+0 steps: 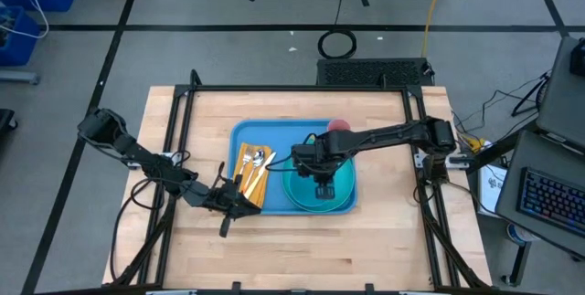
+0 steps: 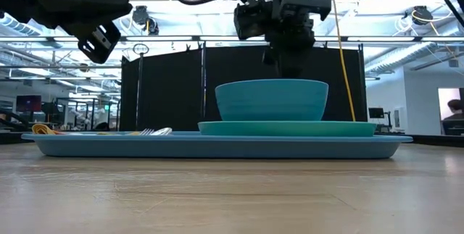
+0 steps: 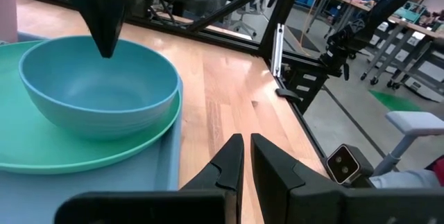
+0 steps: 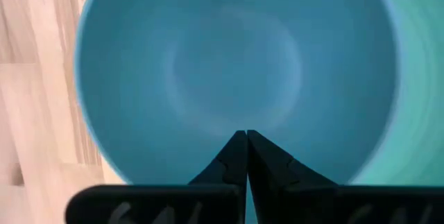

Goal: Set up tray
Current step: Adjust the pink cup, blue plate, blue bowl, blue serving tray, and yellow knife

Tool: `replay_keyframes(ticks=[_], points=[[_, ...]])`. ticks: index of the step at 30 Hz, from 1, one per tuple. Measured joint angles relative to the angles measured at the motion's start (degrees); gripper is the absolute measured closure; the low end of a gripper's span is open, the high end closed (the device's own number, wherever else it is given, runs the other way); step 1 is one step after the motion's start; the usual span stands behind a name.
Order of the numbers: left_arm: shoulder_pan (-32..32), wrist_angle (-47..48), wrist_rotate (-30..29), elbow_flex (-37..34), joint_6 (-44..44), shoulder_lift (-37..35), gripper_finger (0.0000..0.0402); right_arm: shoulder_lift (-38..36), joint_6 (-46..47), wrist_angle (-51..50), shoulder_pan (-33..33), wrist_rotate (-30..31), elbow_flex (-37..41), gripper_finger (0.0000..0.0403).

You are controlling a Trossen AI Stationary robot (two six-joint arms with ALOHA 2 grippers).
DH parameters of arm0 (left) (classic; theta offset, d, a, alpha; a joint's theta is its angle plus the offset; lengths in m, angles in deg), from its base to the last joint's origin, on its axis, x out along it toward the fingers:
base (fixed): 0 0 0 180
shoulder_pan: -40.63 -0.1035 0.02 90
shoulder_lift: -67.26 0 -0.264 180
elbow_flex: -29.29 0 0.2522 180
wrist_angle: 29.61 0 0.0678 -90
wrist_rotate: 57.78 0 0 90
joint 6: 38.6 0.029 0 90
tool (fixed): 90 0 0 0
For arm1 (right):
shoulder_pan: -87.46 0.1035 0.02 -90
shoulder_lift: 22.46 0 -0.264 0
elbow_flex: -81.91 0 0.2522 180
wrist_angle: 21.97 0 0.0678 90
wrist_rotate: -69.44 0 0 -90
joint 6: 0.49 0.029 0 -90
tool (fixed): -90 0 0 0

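Note:
The blue tray (image 1: 239, 134) lies mid-table. On its left part lie silver utensils (image 1: 253, 171) on a yellow napkin. On its right part rests a turquoise plate (image 3: 41, 156), and a blue bowl (image 3: 97, 89) stands on the plate. A pink cup (image 1: 338, 124) stands at the tray's far side. My right gripper (image 4: 246, 141) is shut and points down over the bowl's inside, its tips (image 3: 107, 49) near rim height; I see no touch. My left gripper (image 3: 246, 156) is shut with nothing between its fingers. It is held level by the tray's near left corner (image 1: 249, 209).
Bare wooden tabletop (image 1: 302, 249) lies between the tray and the near edge, and more lies right of the tray (image 1: 384, 176). A black frame (image 1: 416, 140) runs along the table's sides. The right arm (image 1: 393, 135) reaches across the tray from the right.

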Motion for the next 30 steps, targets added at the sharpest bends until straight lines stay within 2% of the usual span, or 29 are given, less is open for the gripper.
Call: replay_keyframes(ticks=[6,15,22,26,30], points=[[0.00,0.02,0.02,0.00,0.00,0.01,0.0371,0.00,1.14,-1.06,-0.49,-0.09,0.22,0.0403],[0.00,0.02,0.02,0.00,-0.07,0.01,0.0371,0.02,2.32,-1.08,-1.21,0.50,4.83,0.0403],[0.00,0.00,0.02,0.00,-0.20,0.01,0.0371,0.02,2.23,-1.31,-1.18,3.47,4.96,0.0403],[0.00,0.00,0.02,0.00,-0.20,0.00,0.0371,0.02,2.66,-2.81,-1.26,7.35,4.96,0.0403],[0.00,0.00,0.02,0.00,-0.20,0.00,0.0371,0.02,3.25,-3.42,-1.80,7.98,4.96,0.0403]])
